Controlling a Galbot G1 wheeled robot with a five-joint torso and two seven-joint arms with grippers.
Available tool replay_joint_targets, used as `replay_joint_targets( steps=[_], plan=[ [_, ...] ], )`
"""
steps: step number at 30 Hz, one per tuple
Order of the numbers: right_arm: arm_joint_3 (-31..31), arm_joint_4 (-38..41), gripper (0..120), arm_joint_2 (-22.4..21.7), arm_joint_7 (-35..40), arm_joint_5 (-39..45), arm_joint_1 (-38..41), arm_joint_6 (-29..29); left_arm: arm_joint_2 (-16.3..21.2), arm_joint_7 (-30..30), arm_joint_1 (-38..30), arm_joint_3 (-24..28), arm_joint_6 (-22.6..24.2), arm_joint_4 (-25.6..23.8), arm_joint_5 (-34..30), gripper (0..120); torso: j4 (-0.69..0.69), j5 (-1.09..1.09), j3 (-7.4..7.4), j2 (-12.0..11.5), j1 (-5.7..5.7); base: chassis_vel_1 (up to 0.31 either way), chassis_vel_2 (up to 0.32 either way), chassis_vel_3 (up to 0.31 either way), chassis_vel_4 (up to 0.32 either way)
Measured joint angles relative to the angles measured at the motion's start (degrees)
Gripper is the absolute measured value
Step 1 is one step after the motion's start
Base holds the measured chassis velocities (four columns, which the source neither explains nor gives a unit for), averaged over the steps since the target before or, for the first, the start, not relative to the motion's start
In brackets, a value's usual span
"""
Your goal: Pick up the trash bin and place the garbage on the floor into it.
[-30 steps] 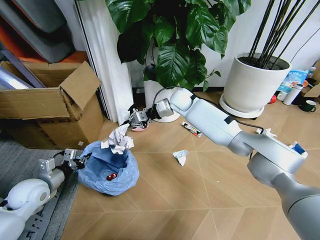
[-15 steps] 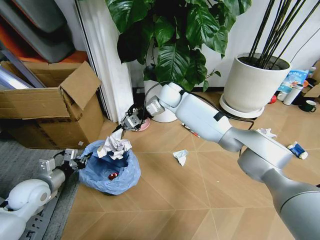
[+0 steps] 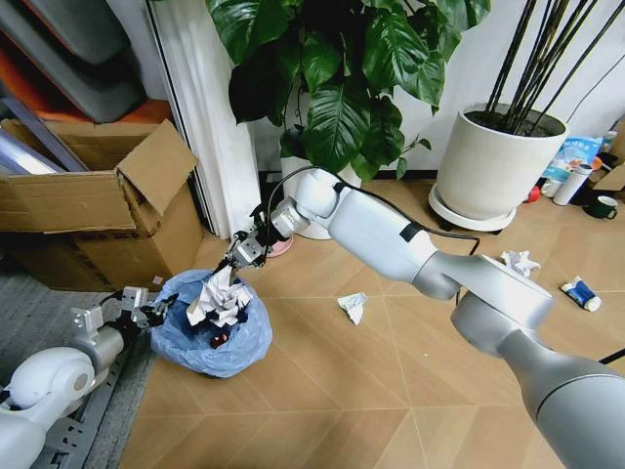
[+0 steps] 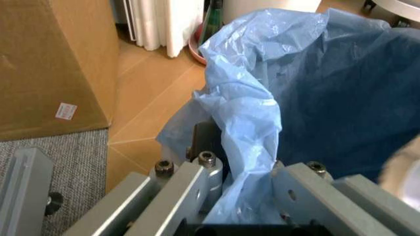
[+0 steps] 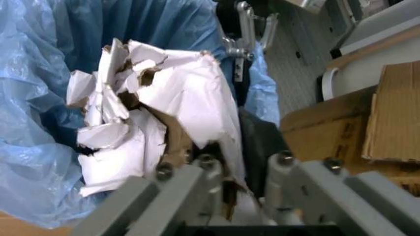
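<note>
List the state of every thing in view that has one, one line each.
trash bin: upright on the floor, bag open, gripped at its rim by the left gripper
paper wad: crumpled, held by the right gripper over the bin's mouth
red can: inside the bin
white wrapper: loose on the floor
second paper wad: loose on the floor
blue-white packet: loose on the floor
cardboard box: flaps open

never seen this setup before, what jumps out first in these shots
The right gripper holds a big crumpled white paper wad over the mouth of the trash bin, by the cardboard box. The left gripper grips the bin's blue-bagged rim. More paper wads lie on the floor.
</note>
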Motion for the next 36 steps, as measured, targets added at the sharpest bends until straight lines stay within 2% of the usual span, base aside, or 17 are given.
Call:
replay_joint_targets(
  steps=[1,4,8,9,12,14,16,19,24,30,32,36],
  plan=[
    [0.00,0.00,12,0.00,0.00,0.00,0.00,0.00,0.00,0.00,0.00,0.00,0.00,0.00,0.00,0,0.00,0.00,0.00,0.00,0.00,0.000,0.000,0.000,0.000],
    [-0.62,-0.20,28,0.06,0.01,-0.10,-0.68,-0.12,0.01,-0.05,-0.03,-0.13,0.00,-0.05,-0.33,0,0.00,0.00,0.00,0.00,0.00,0.000,0.000,0.000,0.000],
    [-0.73,-0.34,38,0.16,-0.09,-0.47,-0.82,-0.05,-0.04,-0.06,-0.05,-0.13,0.00,-0.02,-0.46,0,0.00,0.00,0.00,0.00,0.00,0.000,0.000,0.000,0.000],
    [-0.76,-0.35,47,0.21,-0.21,-0.44,-0.74,-0.03,-0.14,-0.06,-0.04,-0.13,0.00,0.40,-0.53,0,0.00,0.00,0.00,0.00,0.00,0.000,0.000,0.000,0.000],
    [-1.05,-0.33,53,0.07,-0.43,-0.23,-0.34,-0.02,-0.27,-0.16,0.03,-0.13,0.00,0.80,-0.81,0,0.01,0.00,0.00,0.00,0.00,0.000,0.000,0.000,0.000],
    [-1.80,-0.07,65,-0.39,-0.83,0.59,0.12,0.04,-0.29,-0.17,0.13,-0.19,0.00,0.87,-1.08,0,0.01,0.00,0.00,0.00,0.00,0.000,0.000,0.000,0.000],
    [-2.07,0.06,67,-0.56,-0.92,0.91,0.23,0.05,-0.28,-0.17,0.14,-0.21,0.00,0.85,-1.12,0,0.01,0.00,0.00,0.00,0.00,0.000,0.000,0.000,0.000],
    [-2.55,0.49,81,-1.01,-1.02,1.63,0.53,0.08,-0.25,-0.17,0.08,-0.28,0.02,0.80,-1.25,0,0.00,0.00,0.00,0.00,0.00,0.000,0.000,0.000,0.000],
    [-0.97,0.17,98,-1.48,1.25,4.72,0.00,-2.63,-0.48,-0.22,0.23,-0.61,0.02,0.87,-1.24,0,0.01,0.00,0.00,0.00,0.00,0.000,0.000,0.000,0.000],
    [1.62,-0.51,100,-3.14,7.24,11.38,-2.86,-7.67,-1.12,-0.25,0.56,-1.14,0.02,0.93,-1.21,0,0.02,0.00,0.00,0.00,-0.01,0.000,0.000,0.000,0.000],
    [4.54,-1.49,100,-5.17,13.42,17.33,-6.80,-10.41,-1.36,-0.26,0.61,-1.48,0.02,0.82,-1.24,0,0.01,0.01,-0.01,0.01,-0.01,0.000,0.000,0.000,0.000],
    [9.31,-2.21,100,-7.97,20.72,21.63,-12.32,-12.37,-1.53,-0.34,0.52,-2.13,0.02,0.79,-1.52,0,-0.02,0.01,0.00,0.00,-0.01,0.000,0.000,0.000,0.000]
  ],
)
